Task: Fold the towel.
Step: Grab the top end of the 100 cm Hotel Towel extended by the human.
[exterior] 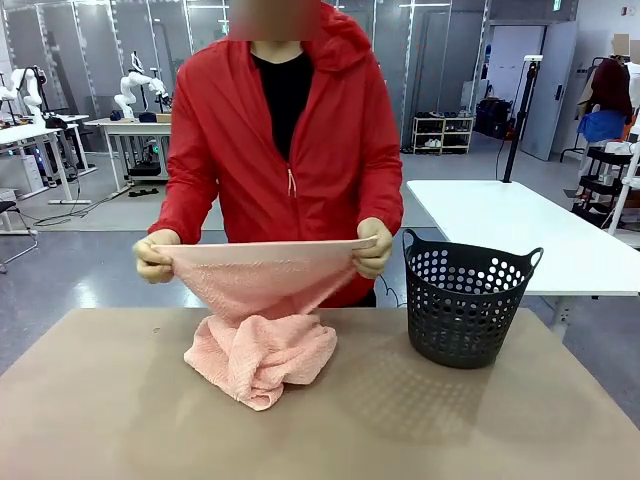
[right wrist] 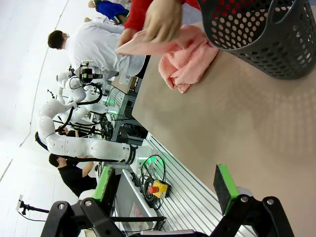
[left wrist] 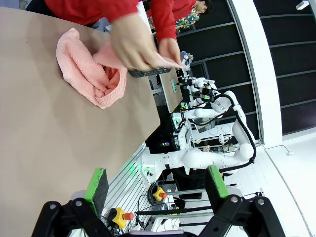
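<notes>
Black basket (exterior: 465, 320) (perforated) stands upright; towel (exterior: 262, 355) heaped beside it.

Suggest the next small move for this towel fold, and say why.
The salmon-pink terry towel is held taut by its band between the person's hands, yet its lower part lies bunched on the tan table; probably lift the edge higher so the cloth hangs free.
</notes>
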Controlling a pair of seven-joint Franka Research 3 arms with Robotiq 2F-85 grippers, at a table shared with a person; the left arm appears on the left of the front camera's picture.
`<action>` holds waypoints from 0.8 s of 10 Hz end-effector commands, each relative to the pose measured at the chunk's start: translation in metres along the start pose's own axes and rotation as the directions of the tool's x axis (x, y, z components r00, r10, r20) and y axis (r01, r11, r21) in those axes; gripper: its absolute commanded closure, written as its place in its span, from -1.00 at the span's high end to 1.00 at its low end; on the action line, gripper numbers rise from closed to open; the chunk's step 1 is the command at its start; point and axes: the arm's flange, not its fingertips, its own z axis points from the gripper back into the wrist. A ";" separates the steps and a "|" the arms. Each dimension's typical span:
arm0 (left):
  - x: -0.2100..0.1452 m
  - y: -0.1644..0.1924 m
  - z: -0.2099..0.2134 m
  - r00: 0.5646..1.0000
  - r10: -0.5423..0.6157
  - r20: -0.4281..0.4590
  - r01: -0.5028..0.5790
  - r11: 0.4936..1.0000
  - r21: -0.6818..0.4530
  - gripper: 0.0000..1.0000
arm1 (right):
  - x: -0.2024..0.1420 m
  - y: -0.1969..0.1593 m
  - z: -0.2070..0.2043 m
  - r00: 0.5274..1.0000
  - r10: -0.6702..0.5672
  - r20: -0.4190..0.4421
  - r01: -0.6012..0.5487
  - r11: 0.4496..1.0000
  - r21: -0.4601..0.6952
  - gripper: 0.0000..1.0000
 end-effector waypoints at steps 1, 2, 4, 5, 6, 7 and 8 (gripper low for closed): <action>-0.004 -0.001 0.000 1.000 -0.007 -0.008 0.007 1.000 -0.009 1.00 | 0.000 0.000 0.001 1.000 0.022 0.002 -0.022 1.000 0.013 1.00; -0.004 -0.001 0.000 1.000 -0.007 -0.008 0.007 1.000 -0.009 1.00 | 0.000 0.000 0.001 1.000 0.022 0.002 -0.022 1.000 0.013 1.00; -0.004 -0.001 0.000 1.000 -0.007 -0.008 0.007 1.000 -0.009 1.00 | 0.000 0.000 0.001 1.000 0.022 0.002 -0.022 1.000 0.013 1.00; -0.004 -0.001 0.000 1.000 -0.007 -0.008 0.007 1.000 -0.009 1.00 | 0.000 0.000 0.001 1.000 0.022 0.002 -0.022 1.000 0.013 1.00; -0.004 -0.001 0.000 1.000 -0.007 -0.008 0.007 1.000 -0.009 1.00 | 0.000 0.000 0.001 1.000 0.022 0.002 -0.022 1.000 0.013 1.00; -0.004 -0.001 0.000 1.000 -0.007 -0.008 0.007 1.000 -0.009 1.00 | 0.000 0.000 0.001 1.000 0.022 0.002 -0.022 1.000 0.013 1.00; -0.004 -0.001 0.000 1.000 -0.007 -0.008 0.007 1.000 -0.009 1.00 | 0.000 0.000 0.001 1.000 0.022 0.002 -0.022 1.000 0.013 1.00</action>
